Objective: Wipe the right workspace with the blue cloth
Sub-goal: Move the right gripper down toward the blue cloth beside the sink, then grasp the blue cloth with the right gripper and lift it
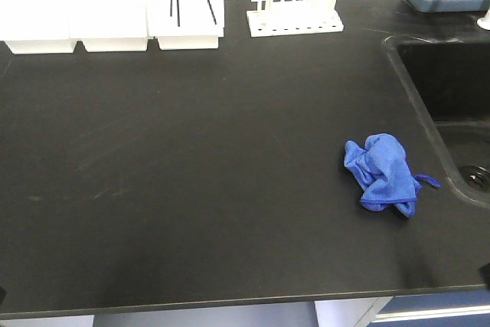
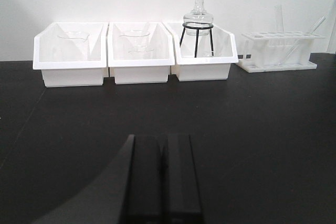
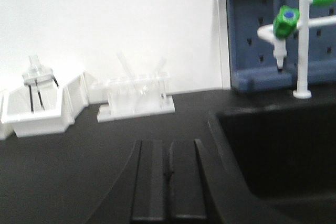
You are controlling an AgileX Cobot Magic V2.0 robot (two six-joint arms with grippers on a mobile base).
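Along the back edge of the black bench (image 1: pixel 191 151) stand three white bins (image 2: pixel 142 61) side by side. The rightmost one holds a glass flask (image 2: pixel 198 17) on a black tripod stand (image 2: pixel 196 43). A white test-tube rack (image 2: pixel 275 51) stands just to the right of the bins. A built-in sink (image 1: pixel 452 74) takes up the bench's right end, with a white tap (image 3: pixel 302 35) with green knobs behind it.

The blue cloth (image 1: pixel 383 170) lies crumpled in a small heap on the front right part of the bench. It is just beside the sink's left rim and well apart from the bins, and its thin loop trails toward the sink.

The left hand (image 2: pixel 164 140) and the right hand (image 3: pixel 168 145) both have their fingers pressed together, holding nothing.
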